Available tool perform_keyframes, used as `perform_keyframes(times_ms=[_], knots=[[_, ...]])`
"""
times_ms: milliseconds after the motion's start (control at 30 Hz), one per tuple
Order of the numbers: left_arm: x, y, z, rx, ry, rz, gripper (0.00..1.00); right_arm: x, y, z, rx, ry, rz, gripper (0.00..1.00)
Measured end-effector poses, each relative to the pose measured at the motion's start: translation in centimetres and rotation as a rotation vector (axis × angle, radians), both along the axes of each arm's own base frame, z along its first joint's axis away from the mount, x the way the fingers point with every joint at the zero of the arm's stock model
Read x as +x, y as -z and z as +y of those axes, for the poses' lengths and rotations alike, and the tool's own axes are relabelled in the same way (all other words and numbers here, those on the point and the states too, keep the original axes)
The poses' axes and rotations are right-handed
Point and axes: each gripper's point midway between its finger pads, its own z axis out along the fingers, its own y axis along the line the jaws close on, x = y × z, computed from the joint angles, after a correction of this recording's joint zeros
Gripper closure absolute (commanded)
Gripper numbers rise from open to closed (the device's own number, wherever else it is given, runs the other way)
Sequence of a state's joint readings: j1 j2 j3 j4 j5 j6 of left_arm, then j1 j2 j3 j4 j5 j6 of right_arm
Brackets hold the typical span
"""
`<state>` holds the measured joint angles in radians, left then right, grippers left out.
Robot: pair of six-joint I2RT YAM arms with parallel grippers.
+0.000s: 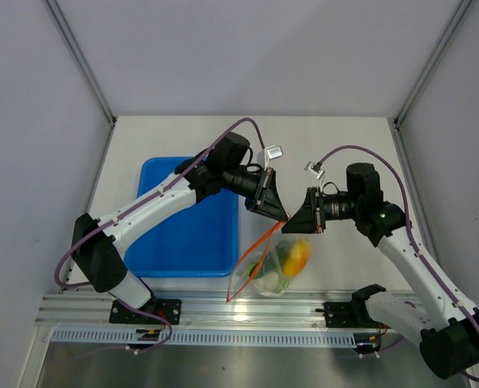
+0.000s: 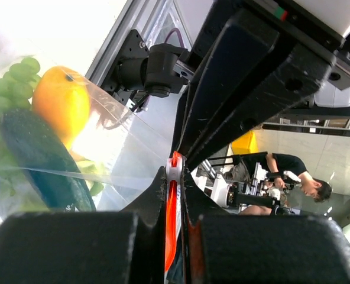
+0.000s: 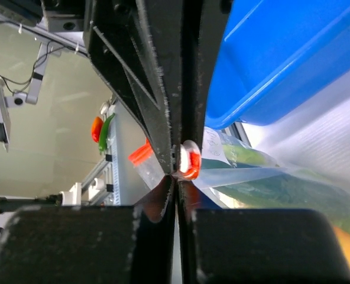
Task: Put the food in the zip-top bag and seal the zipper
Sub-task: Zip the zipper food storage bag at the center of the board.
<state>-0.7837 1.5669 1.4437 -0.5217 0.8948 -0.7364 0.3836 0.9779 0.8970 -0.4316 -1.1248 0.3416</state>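
Since all the food at this table already sits inside the bag, step in hand: closing the zipper [image 1: 268, 236], not loading.
Zip-top bag [image 1: 265, 273]: hangs from the pinched end of its mouth, over the near edge of the table [image 1: 336, 153], just beside the near right corner of the blue tray [image 1: 187, 234]. Whether its bottom rests on the table I cannot tell.
Food: the orange-yellow fruit [image 2: 61, 103], cucumber [image 2: 42, 160] and grape bunch [image 2: 12, 77] lie packed behind the clear wall. A pale cabbage head [image 1: 270, 283] shows lower down in the top view.
Left gripper [image 1: 281, 215]: fingers pressed together on the zipper's upper end, seemingly as the anchor that keeps the strip taut.
Right gripper [image 1: 290, 227]: fingers pressed together on the same strip, tip to tip with the left one. I judge it to be the one that would run along the strip to press it closed.
Zipper line: slopes from the two grippers down toward the table's near edge. Each wrist view shows the orange-red strip squeezed between that arm's fingertips.
Why lifted: the weight of the food keeps it low in the pouch, away from the mouth, so the strip stays free.
Sealed so far: cannot tell, as the lower stretch is too thin to read.
Risk: a slip off the thin strip would drop the loaded bag.
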Motion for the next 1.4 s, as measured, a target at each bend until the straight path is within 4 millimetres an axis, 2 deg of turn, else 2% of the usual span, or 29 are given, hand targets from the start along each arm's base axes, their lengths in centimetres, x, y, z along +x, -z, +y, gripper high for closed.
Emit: perform_keyframes(times_ms=[333,833,1100,1133,1233,1267,1333,1400], knots=[[0.5,0.2,-0.1,-0.005,-0.022,-0.041,0.99,1.9,1.0,-0.4,-0.030,0.135,0.051,1.00],[0.4,1.4,0.7,0.093,-0.065,-0.069,0.99,3.6,1.1,-1.7,-0.008,0.336,0.109,1.00],[0.1,1.6,1.2,0.119,-0.071,-0.073,0.99,4.0,1.6,-2.0,-0.045,0.335,0.103,1.00],[0.1,1.7,1.2,0.121,-0.071,-0.071,0.99,4.1,1.6,-2.0,-0.056,0.328,0.103,0.98],[0.0,1.6,1.3,0.122,-0.068,-0.068,1.00,4.4,1.9,-2.1,-0.085,0.311,0.096,0.81],[-0.1,1.6,1.3,0.122,-0.068,-0.068,1.00,4.5,1.9,-2.1,-0.091,0.311,0.095,0.69],[-0.1,1.5,1.4,0.120,-0.067,-0.069,1.00,4.7,2.2,-2.2,-0.111,0.306,0.098,0.56],[-0.2,1.3,1.4,0.116,-0.065,-0.070,0.99,4.9,2.3,-2.3,-0.128,0.299,0.100,0.51]])
